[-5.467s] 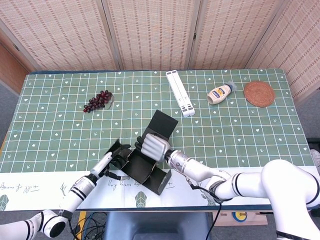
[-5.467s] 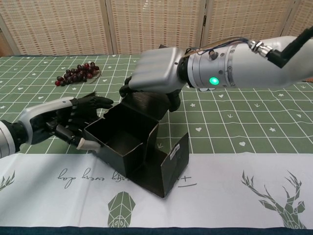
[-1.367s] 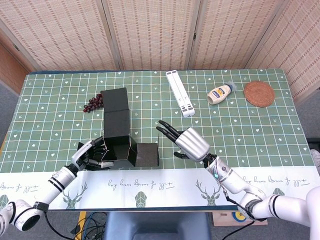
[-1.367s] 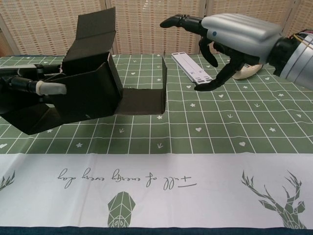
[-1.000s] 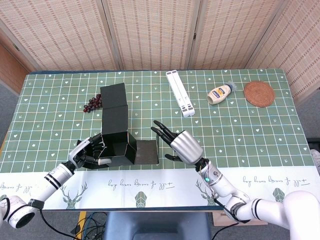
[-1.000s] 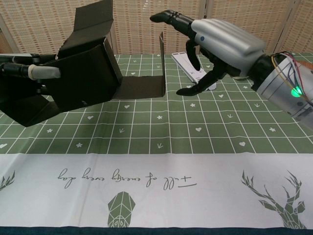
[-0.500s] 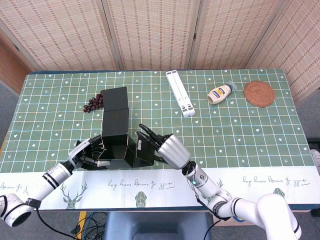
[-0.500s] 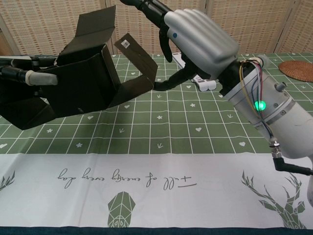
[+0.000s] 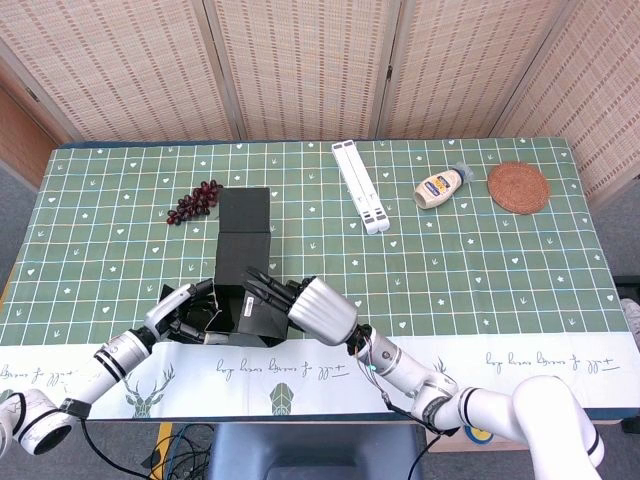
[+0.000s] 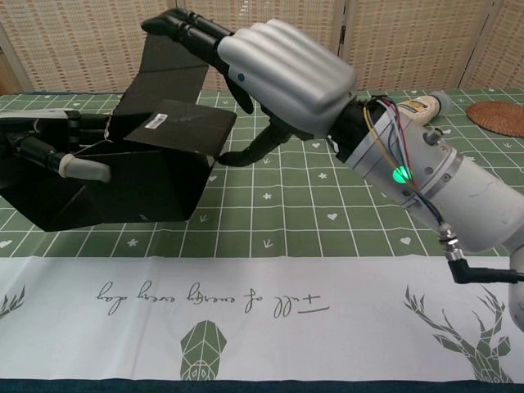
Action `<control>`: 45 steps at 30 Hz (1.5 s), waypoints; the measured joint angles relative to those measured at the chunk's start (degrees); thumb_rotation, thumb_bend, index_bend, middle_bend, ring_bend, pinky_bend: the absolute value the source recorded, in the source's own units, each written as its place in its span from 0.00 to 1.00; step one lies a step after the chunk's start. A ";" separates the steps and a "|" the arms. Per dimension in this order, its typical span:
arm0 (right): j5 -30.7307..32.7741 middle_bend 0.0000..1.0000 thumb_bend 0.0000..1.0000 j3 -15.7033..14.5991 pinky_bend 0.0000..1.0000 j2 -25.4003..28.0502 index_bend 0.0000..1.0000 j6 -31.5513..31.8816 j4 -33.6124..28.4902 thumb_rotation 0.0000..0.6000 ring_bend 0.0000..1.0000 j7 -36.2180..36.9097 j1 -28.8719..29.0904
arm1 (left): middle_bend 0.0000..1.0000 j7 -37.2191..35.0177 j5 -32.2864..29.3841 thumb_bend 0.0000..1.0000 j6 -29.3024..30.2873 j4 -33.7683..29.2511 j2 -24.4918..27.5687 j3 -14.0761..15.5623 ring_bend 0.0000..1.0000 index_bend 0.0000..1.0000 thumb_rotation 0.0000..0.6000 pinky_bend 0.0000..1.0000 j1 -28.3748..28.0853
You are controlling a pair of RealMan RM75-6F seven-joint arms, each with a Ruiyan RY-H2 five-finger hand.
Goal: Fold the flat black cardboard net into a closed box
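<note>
The black cardboard box (image 9: pixel 228 300) is held up half folded above the table near its front edge, left of centre. Its long lid panel (image 9: pixel 243 215) stretches away toward the back. In the chest view the box (image 10: pixel 131 184) has a side flap (image 10: pixel 182 123) folded down over its opening. My right hand (image 9: pixel 312 305) reaches in from the right with its fingers (image 10: pixel 190 29) stretched out flat over that flap and its thumb curled under the flap's edge. My left hand (image 9: pixel 186 310) grips the box's left side, and its fingers (image 10: pixel 75 167) wrap the wall.
A bunch of grapes (image 9: pixel 196 202) lies just left of the lid panel. A white folded stand (image 9: pixel 360 186), a mayonnaise bottle (image 9: pixel 440 186) and a round woven coaster (image 9: pixel 518 186) sit at the back right. A white printed cloth strip (image 10: pixel 262 303) runs along the front edge.
My right hand has swept left and pushed the upright side flap down over the box's opening. The left hand has kept its hold while the box shifted a little.
</note>
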 measured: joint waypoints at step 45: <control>-2.94 0.23 0.25 -9.05 0.97 -3.13 0.08 -9.47 10.03 1.00 0.71 3.03 3.30 | 0.19 26.81 -6.85 0.00 -4.56 3.28 -11.09 -1.49 0.41 0.12 1.00 0.54 0.06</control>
